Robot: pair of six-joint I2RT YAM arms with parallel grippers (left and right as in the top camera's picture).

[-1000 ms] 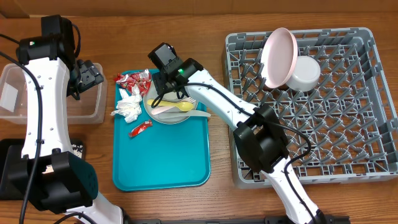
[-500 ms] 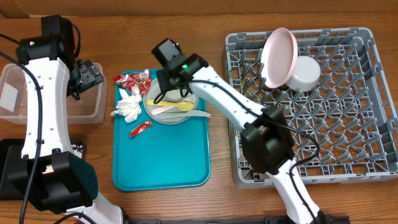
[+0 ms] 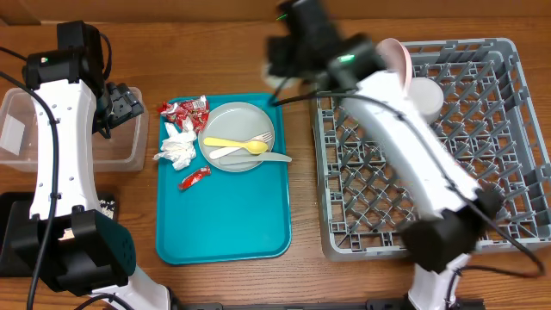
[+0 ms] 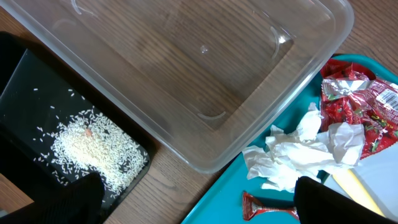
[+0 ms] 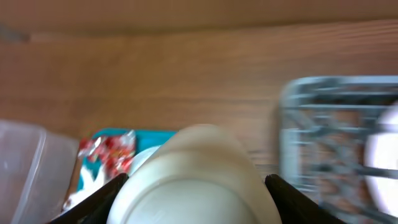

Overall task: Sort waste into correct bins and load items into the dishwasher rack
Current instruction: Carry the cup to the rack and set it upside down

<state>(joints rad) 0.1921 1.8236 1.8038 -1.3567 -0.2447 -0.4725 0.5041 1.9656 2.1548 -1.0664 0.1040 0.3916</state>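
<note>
My right gripper (image 5: 196, 202) is shut on the small whitish bowl (image 5: 199, 174) and holds it in the air above the table's far edge, between the teal tray and the dishwasher rack (image 3: 430, 172). In the overhead view the right gripper (image 3: 282, 53) is blurred and partly hides the bowl. The grey plate (image 3: 225, 120) on the teal tray carries a yellow spoon (image 3: 234, 144) and white cutlery (image 3: 258, 157). The pink plate (image 3: 394, 60) and white cup (image 3: 428, 99) stand in the rack. My left gripper (image 3: 120, 108) is open and empty over the clear tub (image 3: 73, 129).
The teal tray (image 3: 224, 215) holds the crumpled napkin (image 4: 305, 149) and red wrappers (image 4: 357, 102), one lying apart (image 4: 267, 205). The black tray (image 4: 25, 93) next to the clear tub (image 4: 186, 74) holds rice (image 4: 87, 149) and an orange cube (image 4: 89, 132).
My right arm has lifted off the grey plate and swung up and to the right with the bowl. The left arm has not moved.
</note>
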